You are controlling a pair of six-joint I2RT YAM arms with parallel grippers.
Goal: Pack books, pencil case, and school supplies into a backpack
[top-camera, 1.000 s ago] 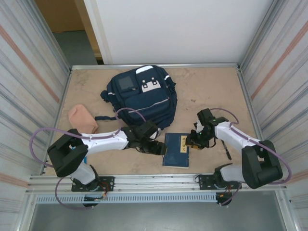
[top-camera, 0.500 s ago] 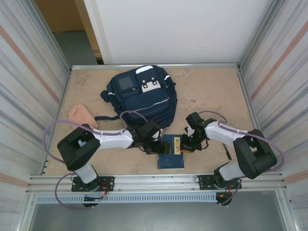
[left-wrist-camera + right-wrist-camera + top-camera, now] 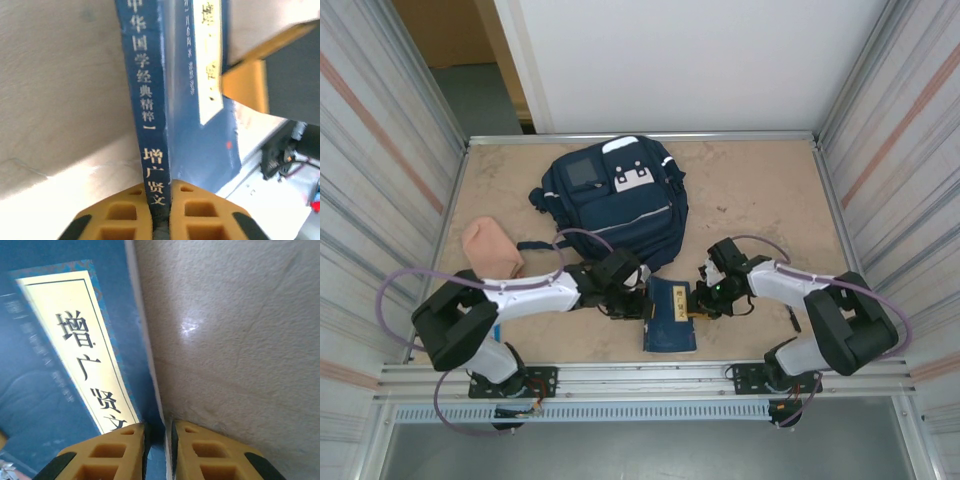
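Book step: left gripper (image 3: pixel 160 194) clenched on the spine of the navy hardcover book (image 3: pixel 670 315), right gripper (image 3: pixel 158 434) slightly open around its opposite edge, book spanning between both, backpack (image 3: pixel 620 200) just beyond; next likely needs a synced level lift toward it

Book (image 3: pixel 670 314): navy-blue cover; pale gold label with teal edging and black characters; white characters on the spine.
Backpack (image 3: pixel 620 205): navy, white stripes and patches, grey square patch.
Roundish lump (image 3: pixel 490 247): peach-pink.
Table (image 3: pixel 760 190): mottled sandy beige.
Left gripper (image 3: pixel 161 187), right gripper (image 3: pixel 159 427): yellow-orange pads, black outer edges.
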